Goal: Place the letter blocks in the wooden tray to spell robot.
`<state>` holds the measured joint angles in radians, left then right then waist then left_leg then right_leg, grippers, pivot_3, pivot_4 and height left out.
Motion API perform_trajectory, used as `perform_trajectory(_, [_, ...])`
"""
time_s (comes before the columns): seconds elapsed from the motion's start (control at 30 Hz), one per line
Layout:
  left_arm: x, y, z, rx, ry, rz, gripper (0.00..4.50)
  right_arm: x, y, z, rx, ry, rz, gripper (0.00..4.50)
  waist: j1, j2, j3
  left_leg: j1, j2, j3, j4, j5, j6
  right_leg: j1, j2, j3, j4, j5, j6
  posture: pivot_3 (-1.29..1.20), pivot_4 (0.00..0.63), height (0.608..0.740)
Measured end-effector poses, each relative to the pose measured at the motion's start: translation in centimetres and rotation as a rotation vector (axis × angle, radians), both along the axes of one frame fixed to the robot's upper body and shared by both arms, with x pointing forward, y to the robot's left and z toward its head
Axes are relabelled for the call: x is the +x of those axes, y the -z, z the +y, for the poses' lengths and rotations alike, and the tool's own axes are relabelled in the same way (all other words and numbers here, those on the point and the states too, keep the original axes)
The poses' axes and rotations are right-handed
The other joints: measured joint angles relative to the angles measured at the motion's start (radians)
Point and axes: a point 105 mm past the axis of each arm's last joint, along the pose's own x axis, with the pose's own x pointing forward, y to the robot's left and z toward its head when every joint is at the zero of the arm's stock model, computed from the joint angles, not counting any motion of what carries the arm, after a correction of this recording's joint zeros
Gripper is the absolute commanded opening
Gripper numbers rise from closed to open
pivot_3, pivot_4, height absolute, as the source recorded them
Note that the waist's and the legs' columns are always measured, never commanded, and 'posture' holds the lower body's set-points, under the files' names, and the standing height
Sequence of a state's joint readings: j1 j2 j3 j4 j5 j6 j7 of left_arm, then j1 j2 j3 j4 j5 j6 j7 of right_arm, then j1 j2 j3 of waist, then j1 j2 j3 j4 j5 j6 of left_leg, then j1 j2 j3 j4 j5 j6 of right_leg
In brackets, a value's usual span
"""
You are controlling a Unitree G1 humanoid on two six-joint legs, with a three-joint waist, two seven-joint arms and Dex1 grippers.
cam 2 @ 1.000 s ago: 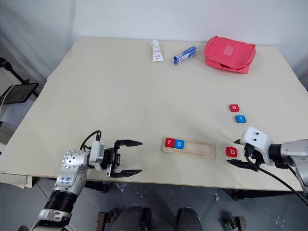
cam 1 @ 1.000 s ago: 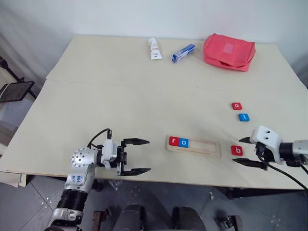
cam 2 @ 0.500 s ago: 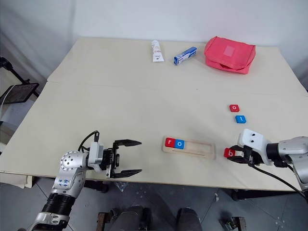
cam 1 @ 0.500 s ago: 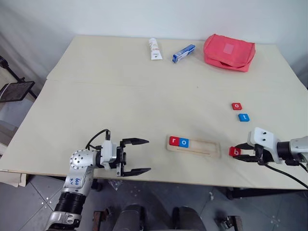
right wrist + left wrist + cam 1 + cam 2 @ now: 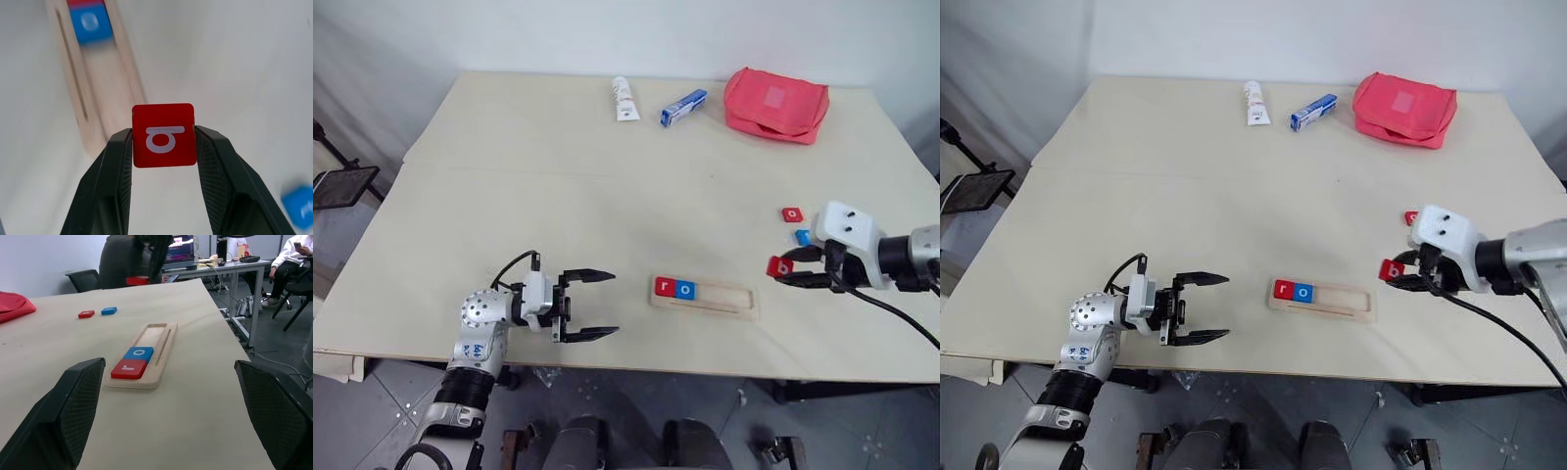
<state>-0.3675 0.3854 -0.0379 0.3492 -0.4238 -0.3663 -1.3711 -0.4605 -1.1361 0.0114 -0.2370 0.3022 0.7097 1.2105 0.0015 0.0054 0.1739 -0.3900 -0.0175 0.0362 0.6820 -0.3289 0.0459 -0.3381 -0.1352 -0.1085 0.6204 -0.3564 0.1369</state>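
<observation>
Like head cam, R wrist: red b block (image 5: 164,135) between fingers (image 5: 116,161).

This is an office or robotics lab workspace. Past the pale wooden table (image 5: 205,396), the left wrist view shows a desk (image 5: 230,265) crowded with a lit monitor (image 5: 180,246) and other gear, a black office chair (image 5: 84,280), and people seated at work (image 5: 293,257). The head views add plain white walls (image 5: 607,34) and a grey tiled floor (image 5: 372,411) below the table's edge.
</observation>
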Motion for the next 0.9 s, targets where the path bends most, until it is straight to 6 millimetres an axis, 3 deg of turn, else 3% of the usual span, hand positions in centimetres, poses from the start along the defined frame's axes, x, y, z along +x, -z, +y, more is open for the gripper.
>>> perform_trajectory(0.17, [0.1,0.1,0.0,-0.001,0.002,-0.006,4.5,0.5,2.0,2.6,-0.009,-0.053,0.067,1.46,0.001,0.0,0.0,-0.001,-0.002,0.0,0.0,0.0,0.0,-0.002,-0.001,0.0,0.001,0.0,0.0,0.0,0.15,0.74])
perform_trajectory(0.4, [-0.1,0.2,-0.1,0.006,0.02,-0.015,4.5,0.9,3.3,5.4,-0.023,-0.138,0.101,1.46,-0.002,0.0,0.0,-0.001,-0.001,-0.001,0.0,0.0,0.0,-0.002,-0.001,-0.001,0.002,0.0,0.0,0.0,0.15,0.74])
perform_trajectory(0.9, [-1.1,0.7,0.2,0.01,0.005,-0.009,4.5,1.4,5.1,6.5,-0.068,-0.165,0.117,1.46,-0.004,0.0,0.0,-0.001,-0.001,-0.001,0.0,0.0,0.0,-0.002,-0.001,-0.001,0.003,0.0,0.0,0.0,0.15,0.74])
